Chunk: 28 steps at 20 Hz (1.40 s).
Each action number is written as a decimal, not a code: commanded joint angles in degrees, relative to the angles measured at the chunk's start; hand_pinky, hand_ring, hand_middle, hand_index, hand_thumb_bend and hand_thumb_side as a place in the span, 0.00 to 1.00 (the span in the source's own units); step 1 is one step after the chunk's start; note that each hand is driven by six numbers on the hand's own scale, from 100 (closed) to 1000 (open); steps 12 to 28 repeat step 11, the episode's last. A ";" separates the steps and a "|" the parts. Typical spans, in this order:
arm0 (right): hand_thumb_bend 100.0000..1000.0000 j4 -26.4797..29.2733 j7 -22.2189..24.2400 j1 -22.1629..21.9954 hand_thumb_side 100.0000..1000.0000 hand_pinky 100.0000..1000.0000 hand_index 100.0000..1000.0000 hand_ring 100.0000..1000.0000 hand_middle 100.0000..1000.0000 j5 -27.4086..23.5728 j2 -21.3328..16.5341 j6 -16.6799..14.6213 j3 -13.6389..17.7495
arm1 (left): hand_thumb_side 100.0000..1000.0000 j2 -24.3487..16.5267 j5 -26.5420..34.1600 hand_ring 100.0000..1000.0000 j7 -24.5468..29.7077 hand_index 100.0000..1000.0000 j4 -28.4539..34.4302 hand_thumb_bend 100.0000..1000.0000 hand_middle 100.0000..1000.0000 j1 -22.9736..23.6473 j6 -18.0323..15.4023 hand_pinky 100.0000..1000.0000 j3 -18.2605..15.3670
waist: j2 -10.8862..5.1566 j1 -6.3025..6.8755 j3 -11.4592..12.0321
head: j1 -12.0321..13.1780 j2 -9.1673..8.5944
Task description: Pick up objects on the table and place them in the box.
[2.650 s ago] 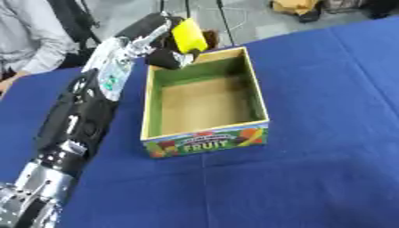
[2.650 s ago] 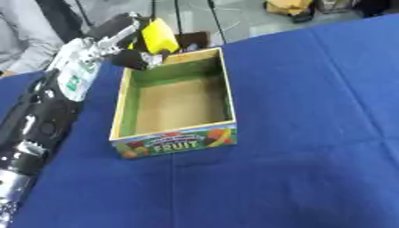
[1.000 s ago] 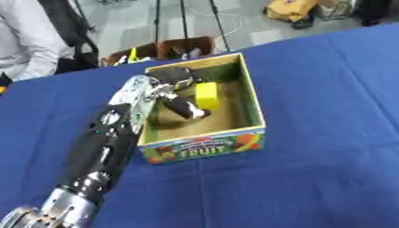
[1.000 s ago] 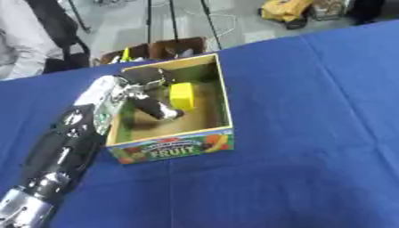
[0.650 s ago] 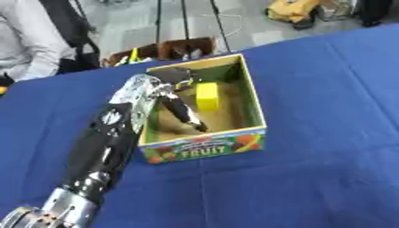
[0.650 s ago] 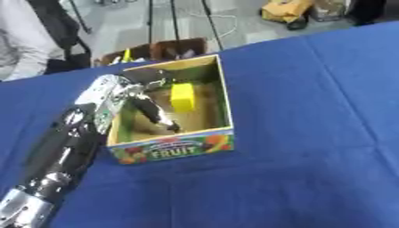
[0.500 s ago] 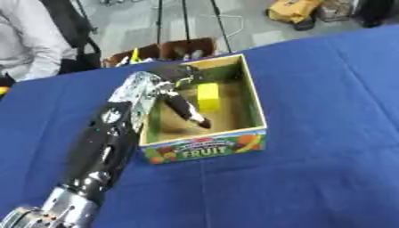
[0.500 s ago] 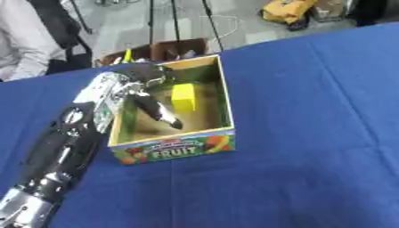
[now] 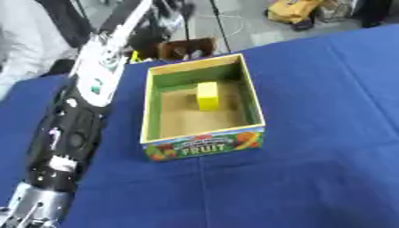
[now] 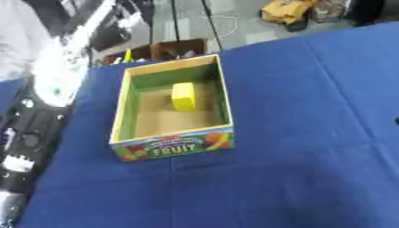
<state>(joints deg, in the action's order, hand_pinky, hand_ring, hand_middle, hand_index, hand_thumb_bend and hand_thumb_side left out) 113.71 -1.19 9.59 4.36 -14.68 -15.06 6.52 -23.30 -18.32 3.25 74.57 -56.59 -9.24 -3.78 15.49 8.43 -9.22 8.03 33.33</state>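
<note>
A small yellow rectangular block (image 9: 207,95) lies on the brown floor of the open cardboard box (image 9: 254,107) with green inner walls and a "FRUIT" label on its front, toward the far end, plain and matte; the box sits on the blue tablecloth (image 9: 311,169); the left hand (image 9: 156,26) shows blurred beyond the far-left corner, above the table, and whether its fingers are apart cannot be told.
</note>
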 commanded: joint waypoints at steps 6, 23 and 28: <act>0.06 0.89 -1.91 -0.32 0.53 0.65 0.66 0.90 0.46 -0.85 -0.38 0.35 1.57 | 0.80 -10.09 24.41 0.43 -9.02 0.65 11.10 0.24 0.44 7.88 3.02 0.24 -4.72 | -2.21 -1.38 2.48 | -1.85 1.66; 0.06 0.89 -3.35 -0.84 0.52 0.65 0.66 0.90 0.46 -0.83 -0.06 0.39 2.62 | 0.77 -11.17 29.23 0.42 -14.22 0.64 19.77 0.16 0.44 17.33 3.92 0.24 -8.42 | -2.53 -2.33 4.57 | -3.16 3.20; 0.06 0.89 -3.35 -0.84 0.52 0.65 0.66 0.90 0.46 -0.83 -0.06 0.39 2.62 | 0.77 -11.17 29.23 0.42 -14.22 0.64 19.77 0.16 0.44 17.33 3.92 0.24 -8.42 | -2.53 -2.33 4.57 | -3.16 3.20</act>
